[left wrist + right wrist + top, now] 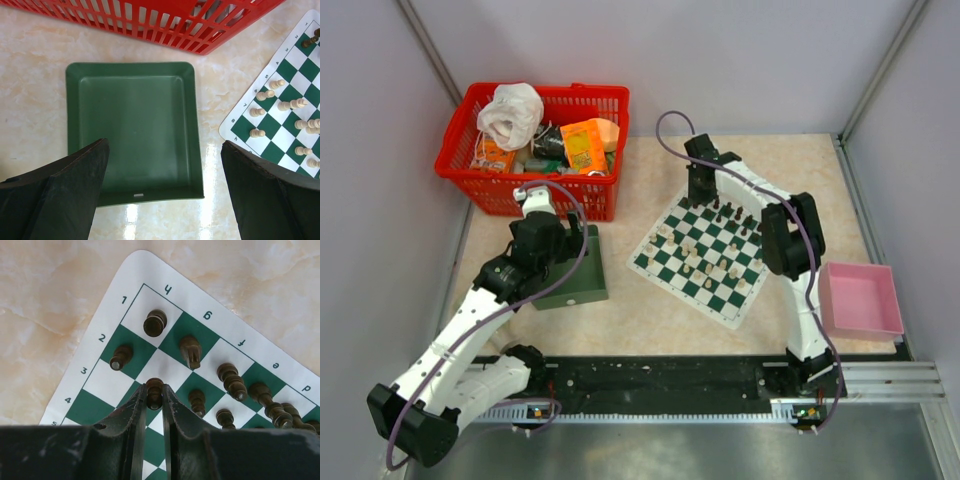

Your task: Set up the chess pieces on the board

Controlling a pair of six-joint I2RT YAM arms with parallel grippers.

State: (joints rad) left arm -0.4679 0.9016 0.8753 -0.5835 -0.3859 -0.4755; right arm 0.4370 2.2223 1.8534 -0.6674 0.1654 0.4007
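The board (665, 268) lies tilted on the table, right of centre, with black pieces (725, 212) along its far side and cream-white pieces (688, 268) nearer. My right gripper (698, 193) hovers over the board's far corner and is shut on a black pawn (154, 390). Other black pieces (155, 323) stand on the squares around it on the board (100, 371). My left gripper (165, 165) is open and empty above the near edge of the plain green tray (135, 125). White pieces (265, 94) show at its right on the board (240, 112).
A red basket (490, 185) full of odds and ends stands at the back left, right behind the green tray (582, 285). A pink bin (860, 300) sits at the right edge. The basket also fills the top of the left wrist view (165, 25).
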